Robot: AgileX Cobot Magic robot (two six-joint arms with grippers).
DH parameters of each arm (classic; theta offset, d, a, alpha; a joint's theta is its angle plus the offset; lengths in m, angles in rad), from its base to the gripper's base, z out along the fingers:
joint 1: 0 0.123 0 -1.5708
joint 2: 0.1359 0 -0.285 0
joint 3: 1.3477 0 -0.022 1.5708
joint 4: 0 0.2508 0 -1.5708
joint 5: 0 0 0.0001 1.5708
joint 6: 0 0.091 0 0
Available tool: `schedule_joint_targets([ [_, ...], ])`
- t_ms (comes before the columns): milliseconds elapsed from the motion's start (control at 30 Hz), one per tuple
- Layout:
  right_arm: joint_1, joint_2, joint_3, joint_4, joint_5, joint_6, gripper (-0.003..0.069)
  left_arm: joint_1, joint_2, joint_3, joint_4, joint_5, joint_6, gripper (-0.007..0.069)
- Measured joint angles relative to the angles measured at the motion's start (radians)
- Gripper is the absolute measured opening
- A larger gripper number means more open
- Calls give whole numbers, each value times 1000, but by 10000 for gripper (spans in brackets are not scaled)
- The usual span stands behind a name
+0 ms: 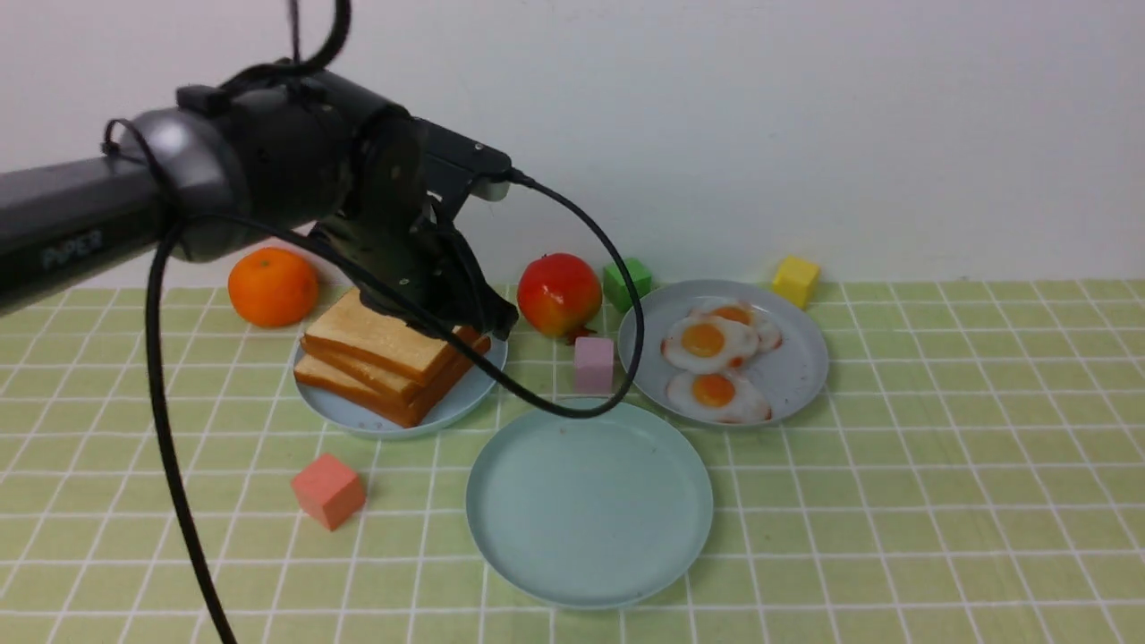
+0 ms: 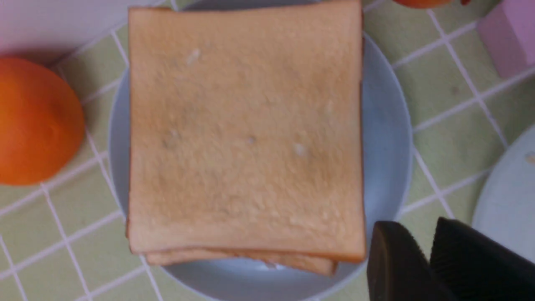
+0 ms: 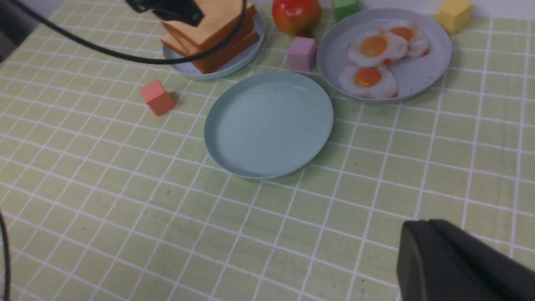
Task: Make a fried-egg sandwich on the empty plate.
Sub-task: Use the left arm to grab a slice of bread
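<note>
Three toast slices lie stacked on a grey-blue plate at the back left; they also show in the left wrist view. My left gripper hovers over the stack's right edge. Its fingertips are a narrow gap apart and hold nothing. The empty mint-teal plate sits in front at the centre, also seen in the right wrist view. Three fried eggs lie on a light blue plate at the back right. My right gripper is shut and empty above the near table.
An orange, a red fruit, a green cube and a yellow cube stand along the back. A pink cube sits between the plates and a salmon cube left of the empty plate. The left arm's cable droops over the empty plate's far rim.
</note>
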Motion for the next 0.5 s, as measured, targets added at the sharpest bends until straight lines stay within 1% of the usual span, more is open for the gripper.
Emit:
schedule_joint_targets([
  [33, 10, 7, 0, -1, 2, 0, 1, 0, 14, -1, 17, -17, 0, 223],
  [67, 20, 14, 0, -4, 3, -1, 3, 0, 36, -1, 38, -49, 0, 284],
  [100, 20, 14, 0, -4, 4, -1, 3, 0, 36, -1, 38, -52, 0, 284],
  [133, 21, 17, 0, -7, 7, -1, 3, 0, 56, -1, 53, -76, 0, 340],
  [167, 22, 18, 0, -8, 9, -1, 3, 0, 69, -1, 64, -89, 0, 367],
  [200, 23, 19, 0, -8, 9, -1, 3, 0, 75, -1, 69, -94, 0, 372],
  [233, 23, 20, 0, -8, 12, -1, 3, 0, 91, -2, 80, -106, -4, 397],
  [300, 23, 20, 0, -8, 17, -1, 5, 0, 123, -3, 101, -116, -21, 420],
  [433, 23, 20, 0, -8, 29, -1, 6, 0, 151, -7, 123, -127, -51, 421],
  [500, 23, 20, 0, -8, 38, -1, 7, 0, 156, -12, 129, -127, -70, 408],
])
